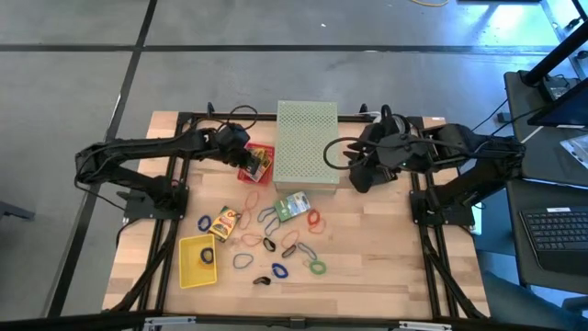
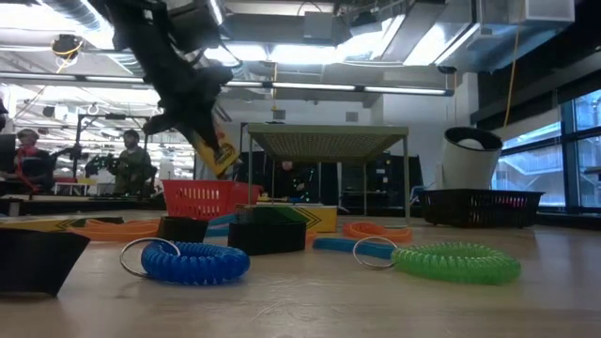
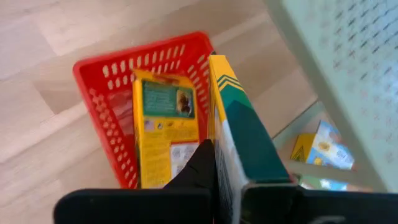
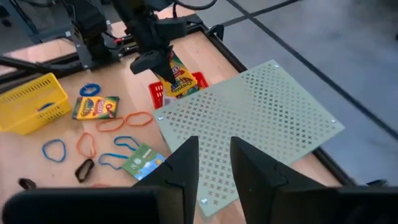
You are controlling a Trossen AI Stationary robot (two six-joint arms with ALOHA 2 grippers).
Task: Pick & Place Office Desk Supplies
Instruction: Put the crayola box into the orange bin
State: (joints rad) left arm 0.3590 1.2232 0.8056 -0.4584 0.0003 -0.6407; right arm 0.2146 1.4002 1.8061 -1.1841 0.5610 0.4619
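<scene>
My left gripper (image 1: 246, 154) is shut on a yellow-and-green card box (image 3: 239, 137), held over a red basket (image 3: 106, 93) beside the pale green perforated box (image 1: 307, 142). A second yellow box (image 3: 163, 130) lies inside the basket. My right gripper (image 4: 214, 163) hangs open just to the right of the perforated box with nothing between its fingers. On the table lie another yellow box (image 1: 224, 222), a green card box (image 1: 292, 206), rubber-band loops (image 1: 243, 260) and black clips (image 1: 269, 245). My left gripper pinches the card box between its two fingers (image 3: 200, 167) at the box's upper end (image 3: 231, 180), one finger on each broad side. The fingers slant down from the table's left. The box (image 2: 218, 150) hangs tilted below them, its lower end just above the basket's rim (image 2: 202, 188).
A yellow bin (image 1: 197, 260) with a dark item inside stands at the near left. Coiled blue (image 2: 192, 261) and green (image 2: 451, 261) bands lie near the front edge. The arms' black frames run along both table sides.
</scene>
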